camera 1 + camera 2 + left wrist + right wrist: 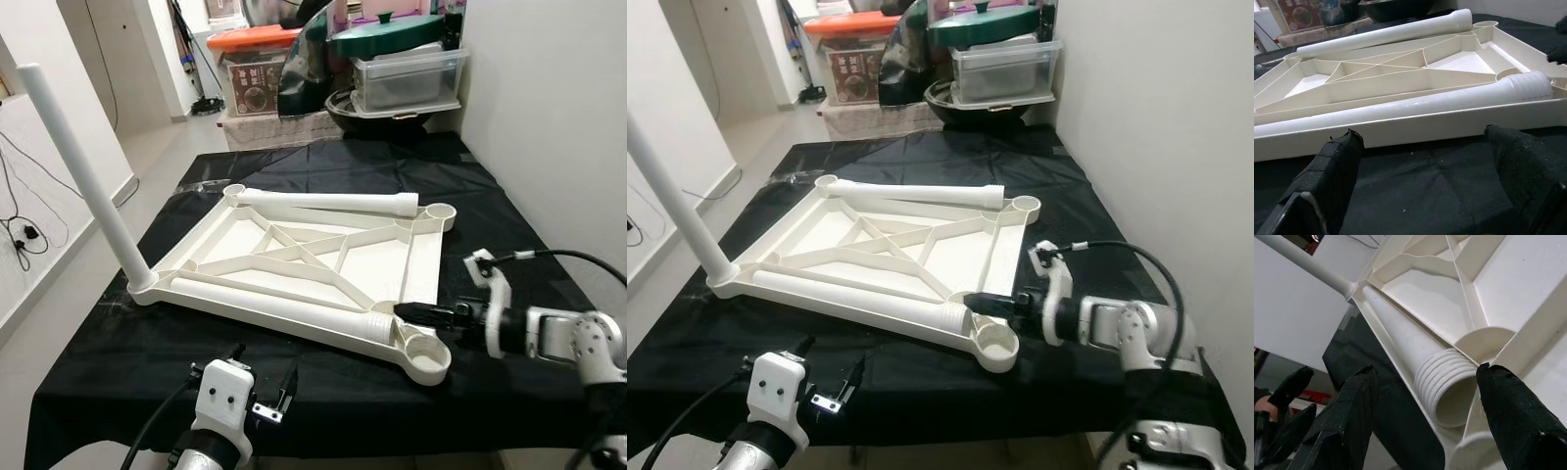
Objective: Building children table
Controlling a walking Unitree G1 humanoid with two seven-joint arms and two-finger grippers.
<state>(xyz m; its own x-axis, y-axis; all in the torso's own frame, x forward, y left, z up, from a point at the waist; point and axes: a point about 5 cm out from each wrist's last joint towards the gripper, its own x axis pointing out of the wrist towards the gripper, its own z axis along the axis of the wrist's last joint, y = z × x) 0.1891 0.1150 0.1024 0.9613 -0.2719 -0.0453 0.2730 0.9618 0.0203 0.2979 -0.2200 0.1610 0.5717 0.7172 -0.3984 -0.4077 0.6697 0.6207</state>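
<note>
Lying upside down on the black cloth [147, 362], the white tabletop [294, 257] shows its ribbed underside. One leg [83, 171] stands screwed into the corner socket at nine o'clock. A second leg [328, 201] lies loose along the far edge at twelve o'clock, and a third leg [279, 306] lies along the near edge, its threaded end pointing to four o'clock. The right gripper [416, 313] sits at that threaded end, beside the empty corner socket [427, 351], jaws spread wide on either side of the threads without touching. The left gripper [1425, 166] hovers low at six o'clock, just before the near edge, jaws open and holding nothing. Storage boxes [407, 78] stand beyond.
</note>
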